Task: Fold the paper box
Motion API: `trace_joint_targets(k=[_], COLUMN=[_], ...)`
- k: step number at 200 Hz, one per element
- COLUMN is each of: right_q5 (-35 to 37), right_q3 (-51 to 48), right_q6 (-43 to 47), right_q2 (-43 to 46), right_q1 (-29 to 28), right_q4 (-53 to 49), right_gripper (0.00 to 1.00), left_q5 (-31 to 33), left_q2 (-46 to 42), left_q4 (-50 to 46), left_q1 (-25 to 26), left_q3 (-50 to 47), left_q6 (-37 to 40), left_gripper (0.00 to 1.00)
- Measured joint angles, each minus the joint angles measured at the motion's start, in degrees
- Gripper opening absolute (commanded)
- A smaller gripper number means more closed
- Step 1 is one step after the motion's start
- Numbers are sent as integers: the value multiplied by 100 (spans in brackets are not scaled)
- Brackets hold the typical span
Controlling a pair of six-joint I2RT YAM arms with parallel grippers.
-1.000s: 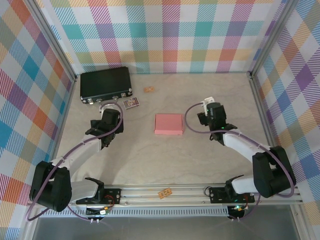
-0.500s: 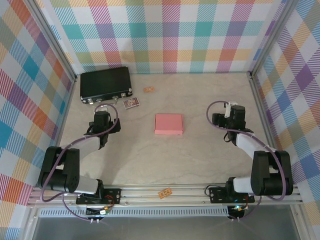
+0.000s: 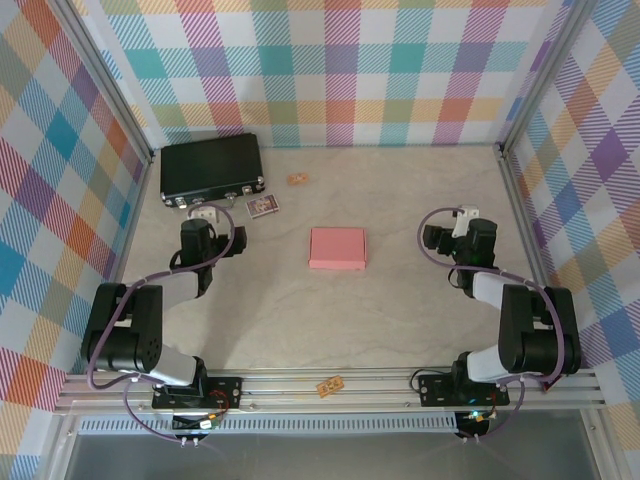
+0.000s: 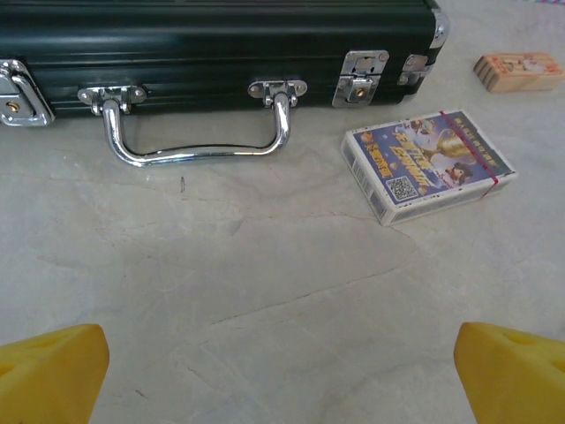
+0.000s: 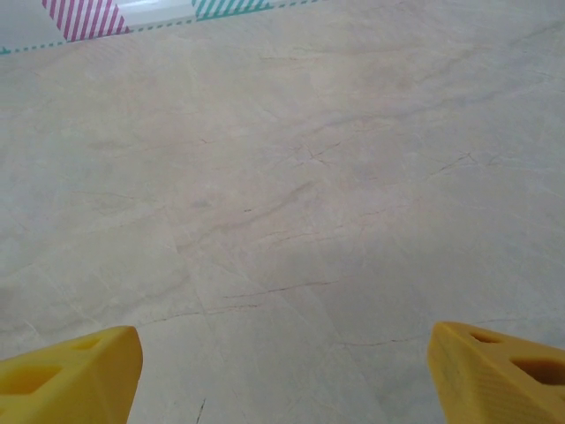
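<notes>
Salmon-pink paper box [image 3: 338, 247], smooth flat card rectangle, at centre of top view on pale veined worktop [image 3: 300, 320], well apart from both claws. Left claw [image 4: 282, 378] spread wide, empty, yellow wedge tips; ribbed black case [image 4: 212, 35] with chrome latches above, glossy card deck [image 4: 428, 163] upper right. Right claw [image 5: 282, 371] likewise wide, empty.

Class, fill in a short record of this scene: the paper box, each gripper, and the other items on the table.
Paper box: pink, lying at the middle of the table, apart from both grippers.
Left gripper: open, empty, low over the table.
Right gripper: open, empty, over bare table.
Black case: far left, lid closed, chrome handle facing the near edge.
Card deck: lying flat near the case's right-hand latches.
Wooden block: small, just beyond the deck.
</notes>
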State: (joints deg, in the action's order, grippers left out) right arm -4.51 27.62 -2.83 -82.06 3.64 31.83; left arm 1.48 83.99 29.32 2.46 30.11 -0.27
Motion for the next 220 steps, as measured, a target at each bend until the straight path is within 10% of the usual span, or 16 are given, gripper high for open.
trace_joint_targets(k=[220], right_q5=[-413], right_q3=[-570], right_q6=[52], right_q2=[-566], right_q1=[-35], right_q4=[1696], right_gripper=[99], left_q5=[-337], left_q2=[660], left_q4=[1930], left_q1=[-55], left_q3=[-671], left_q6=[120], left_gripper=[100])
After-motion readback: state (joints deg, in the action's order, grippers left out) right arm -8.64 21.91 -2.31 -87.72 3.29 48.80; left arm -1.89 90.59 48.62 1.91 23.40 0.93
